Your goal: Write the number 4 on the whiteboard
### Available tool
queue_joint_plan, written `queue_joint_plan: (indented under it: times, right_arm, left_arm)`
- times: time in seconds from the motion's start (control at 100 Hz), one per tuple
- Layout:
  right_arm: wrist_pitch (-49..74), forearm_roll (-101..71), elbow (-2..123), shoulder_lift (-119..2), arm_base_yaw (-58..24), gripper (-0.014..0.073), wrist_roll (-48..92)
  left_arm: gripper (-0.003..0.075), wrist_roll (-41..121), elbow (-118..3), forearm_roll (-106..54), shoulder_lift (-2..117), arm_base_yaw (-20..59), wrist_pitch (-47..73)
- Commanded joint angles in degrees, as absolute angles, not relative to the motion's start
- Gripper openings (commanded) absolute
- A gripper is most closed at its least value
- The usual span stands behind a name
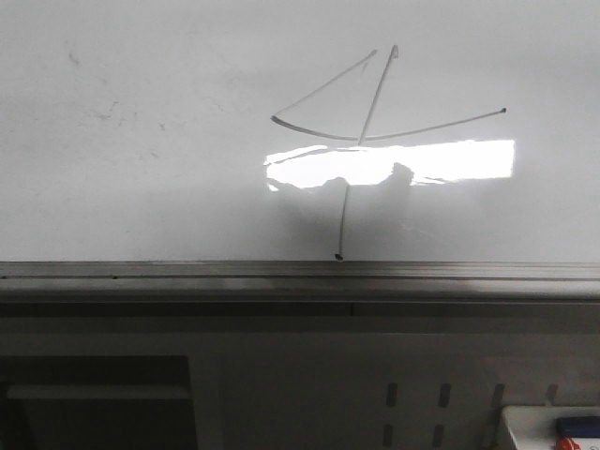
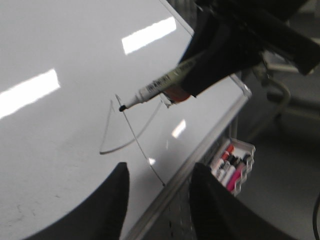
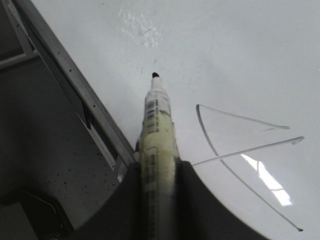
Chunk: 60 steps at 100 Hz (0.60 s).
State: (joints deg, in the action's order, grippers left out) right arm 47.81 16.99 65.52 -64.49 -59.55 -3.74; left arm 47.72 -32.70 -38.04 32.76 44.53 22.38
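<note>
The whiteboard [image 1: 141, 178] fills the front view, with a bright glare patch across its middle. On it is the number 4 [image 1: 362, 140], drawn in thin dark marker with a slanted stroke, a long curved crossbar and a long vertical stroke that ends near the rail. My right gripper [image 3: 159, 172] is shut on a pale marker [image 3: 157, 125], whose black tip points at bare board beside the number 4 [image 3: 219, 158]. My left gripper [image 2: 157, 195] is open and empty over the board's edge, below the number 4 [image 2: 136, 140] and the marker [image 2: 160, 87]. Neither gripper shows in the front view.
A grey metal rail [image 1: 300, 272] runs along the board's near edge. A white tray of spare markers [image 2: 232, 165] hangs below the rail at the right, also visible in the front view's lower right corner as the tray [image 1: 539, 422]. Faint smudges [image 1: 112, 112] mark the board's left.
</note>
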Motion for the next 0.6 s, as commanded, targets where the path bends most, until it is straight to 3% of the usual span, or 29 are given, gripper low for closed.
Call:
queue_joint_plan:
  times: [0.0,0.59]
  right_arm:
    - [43.9,18.7,66.2,-63.7,-60.2,-0.0072,0.0]
    - [43.8,1.1,66.1,-63.7,-60.6,-0.0072,24.0]
  left_arm:
    - [0.0353,47.8,-37.9,-36.1,37.8,44.5,24.0]
    - [0.0353,57.7,-52.6,-34.5,53.2,44.5,40.9]
